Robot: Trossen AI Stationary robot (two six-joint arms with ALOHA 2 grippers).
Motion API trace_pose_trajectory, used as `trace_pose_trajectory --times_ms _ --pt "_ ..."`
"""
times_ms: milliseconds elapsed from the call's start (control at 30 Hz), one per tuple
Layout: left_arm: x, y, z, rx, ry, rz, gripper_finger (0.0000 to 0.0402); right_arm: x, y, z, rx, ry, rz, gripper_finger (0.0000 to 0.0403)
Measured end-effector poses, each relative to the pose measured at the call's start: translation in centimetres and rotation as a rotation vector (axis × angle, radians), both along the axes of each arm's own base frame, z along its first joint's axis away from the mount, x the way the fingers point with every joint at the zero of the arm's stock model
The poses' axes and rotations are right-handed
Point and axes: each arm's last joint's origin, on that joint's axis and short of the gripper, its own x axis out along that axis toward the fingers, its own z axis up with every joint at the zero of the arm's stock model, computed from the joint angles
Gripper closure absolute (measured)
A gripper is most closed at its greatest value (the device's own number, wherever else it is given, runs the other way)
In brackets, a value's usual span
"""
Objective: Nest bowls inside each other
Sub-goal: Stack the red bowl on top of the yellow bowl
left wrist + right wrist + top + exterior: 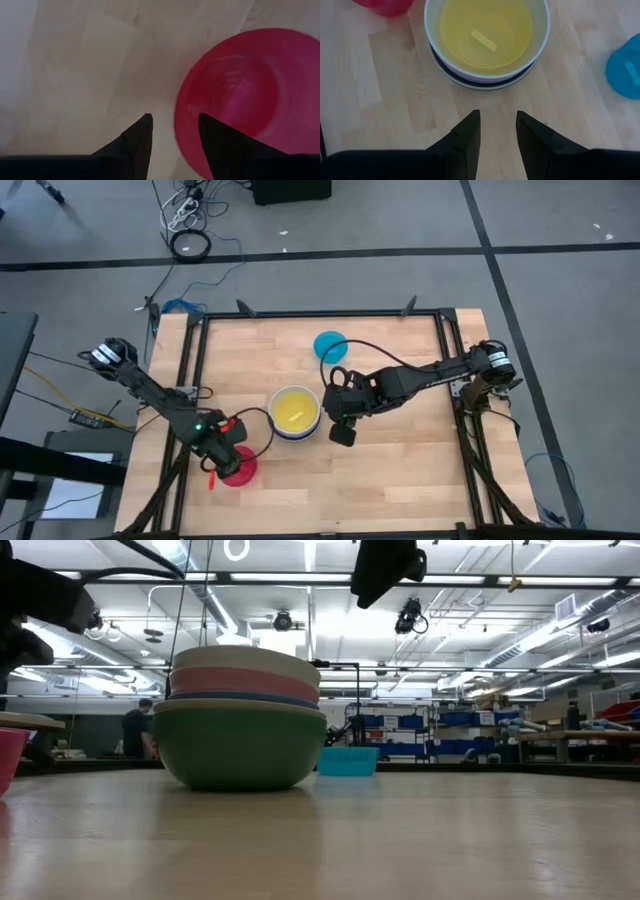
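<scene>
Nested bowls point(295, 412) stand mid-table: yellow innermost point(485, 30), then a white rim, with pink, blue and green point(240, 745) below. A cyan bowl point(330, 345) sits alone toward the far edge. A red bowl point(240, 468) rests upright near the front left. My left gripper point(175, 120) points down over it, open. One finger stands over the bowl's inside and the other outside its rim point(178, 107). My right gripper point(497, 116) hangs open, holding nothing, just right of the nested bowls point(343, 432).
A black frame point(320, 313) borders the wooden tabletop. Bare wood lies to the right of the nested bowls and along the near edge. A pale strip point(484, 40) lies in the yellow bowl.
</scene>
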Motion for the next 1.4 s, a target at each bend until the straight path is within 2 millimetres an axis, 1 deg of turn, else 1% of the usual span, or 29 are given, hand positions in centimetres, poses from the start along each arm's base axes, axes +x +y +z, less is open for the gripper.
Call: trace_pose_trajectory --times_ms 267,333,500,600,633,700,800,833,933,1000,1067,1167,1267,1333,1400 --pt "0.0 0.1 0.0 0.023 -0.014 0.003 0.0234 0.0 0.0 0.0 0.006 -0.002 -0.010 0.0291" --pt "0.0 0.1 -0.6 0.015 -0.029 0.004 0.0234 0.0 0.0 0.0 0.006 -0.002 -0.011 0.0291" --pt "-0.3 0.2 -2.8 -0.056 -0.052 0.027 0.0234 0.0 0.0 0.0 0.006 -0.002 -0.010 0.0291" --pt "-0.5 0.4 -3.4 -0.062 -0.058 0.039 0.0238 0.0 0.0 0.0 0.006 -0.002 -0.010 0.0293" --pt "-0.5 0.4 -3.5 -0.065 -0.064 0.034 0.0246 0.0 0.0 0.0 0.006 -0.002 -0.010 0.0293" --pt "-0.4 0.3 -3.6 -0.063 -0.079 0.007 0.0280 0.0 0.0 0.0 0.006 -0.002 -0.010 0.0293" --pt "-0.2 0.2 -3.5 -0.066 -0.104 -0.029 0.0369 0.0 0.0 0.0 0.006 -0.002 -0.009 0.0293" --pt "-0.2 0.2 -3.5 -0.066 -0.105 -0.033 0.0383 0.0 0.0 0.0 0.006 -0.001 -0.009 0.0294" --pt "-0.1 0.1 -3.3 -0.072 -0.102 -0.037 0.0394 0.0 0.0 0.0 0.004 0.000 -0.007 0.0296" --pt "0.1 -0.1 -2.5 -0.087 -0.117 -0.055 0.0395 0.0 0.0 -0.1 0.000 0.005 -0.004 0.0296" --pt "0.4 -0.3 -0.9 -0.100 -0.154 -0.075 0.0396 -0.2 -0.1 -0.1 -0.022 0.023 -0.013 0.0296" --pt "0.6 -0.3 2.5 -0.074 -0.206 -0.086 0.0397 -0.6 -0.2 -0.3 -0.063 0.055 -0.035 0.0297" --pt "0.7 -0.1 6.7 -0.019 -0.273 -0.080 0.0398 -0.8 -0.3 -0.4 -0.071 0.079 -0.054 0.0298" --pt "0.7 0.3 9.2 0.057 -0.329 -0.087 0.0399 -0.9 -0.4 -0.4 -0.081 0.089 -0.063 0.0298" --pt "1.2 0.9 10.9 0.137 -0.395 -0.090 0.0399 -1.0 -0.4 -0.5 -0.096 0.093 -0.067 0.0298"
